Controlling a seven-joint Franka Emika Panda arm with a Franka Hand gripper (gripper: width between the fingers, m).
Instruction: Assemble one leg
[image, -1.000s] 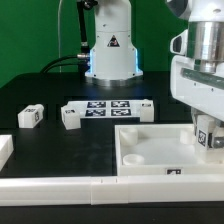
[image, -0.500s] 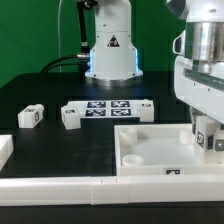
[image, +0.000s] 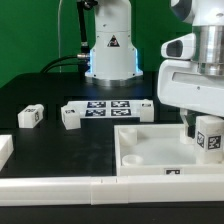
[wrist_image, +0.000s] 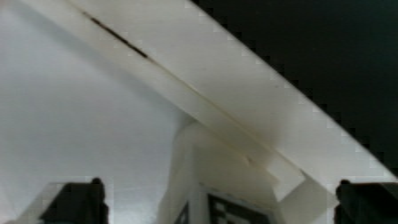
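White plastic cube-like leg (image: 210, 137) with black-and-white tags is standing upright in the large white square rimmed tray (image: 150, 150), at the exterior view's right. Just above it, the robot's gripper (image: 200, 122) is hanging with jaws spread, holding nothing.

We are looking at a robotics lab: a black worktop (image: 40, 95) before a green backdrop (image: 30, 30), the arm's base (image: 110, 45) bolted on, and a marker board (image: 112, 107) printed with fiducial tags lying flat.
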